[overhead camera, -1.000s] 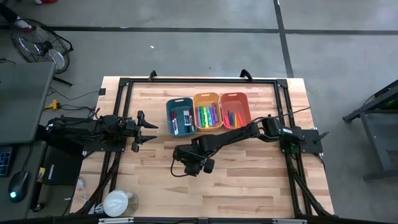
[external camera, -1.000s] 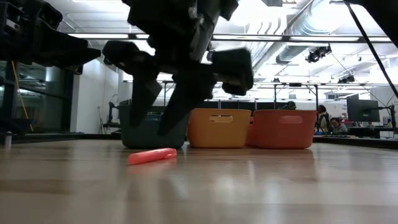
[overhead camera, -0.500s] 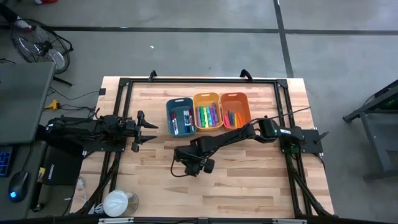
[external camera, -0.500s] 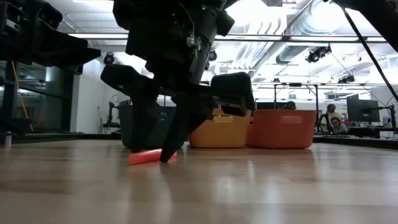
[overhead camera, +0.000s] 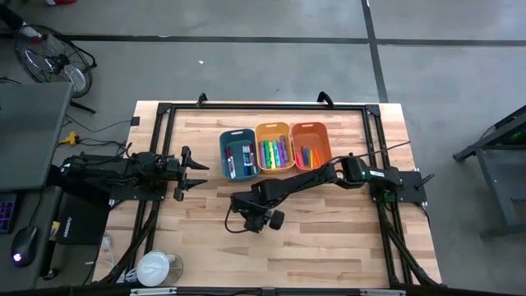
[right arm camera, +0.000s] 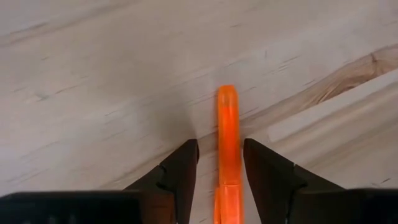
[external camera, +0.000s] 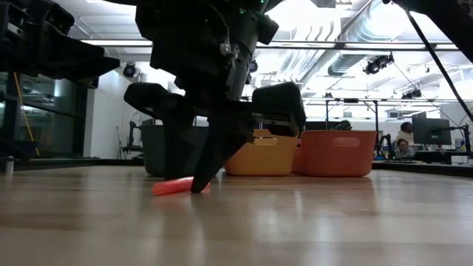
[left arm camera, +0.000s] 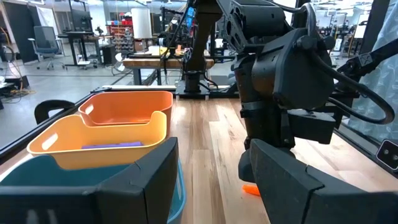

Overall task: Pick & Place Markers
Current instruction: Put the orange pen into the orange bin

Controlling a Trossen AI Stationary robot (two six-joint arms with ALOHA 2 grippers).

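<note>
My table [overhead camera: 345,247] holds three bins [overhead camera: 275,146] of sorted markers. My right gripper [right arm camera: 221,163] is down on the wood, jaws part-open astride a stray orange marker [right arm camera: 227,143], not visibly gripping. My left gripper [overhead camera: 197,174] waits wide open.

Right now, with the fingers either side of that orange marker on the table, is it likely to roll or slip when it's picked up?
The orange marker looks round and smooth, so a nudge could roll it. It lies lengthwise in the right gripper, so closing should trap it. Being thin and short, it's probably light and stiff.
</note>
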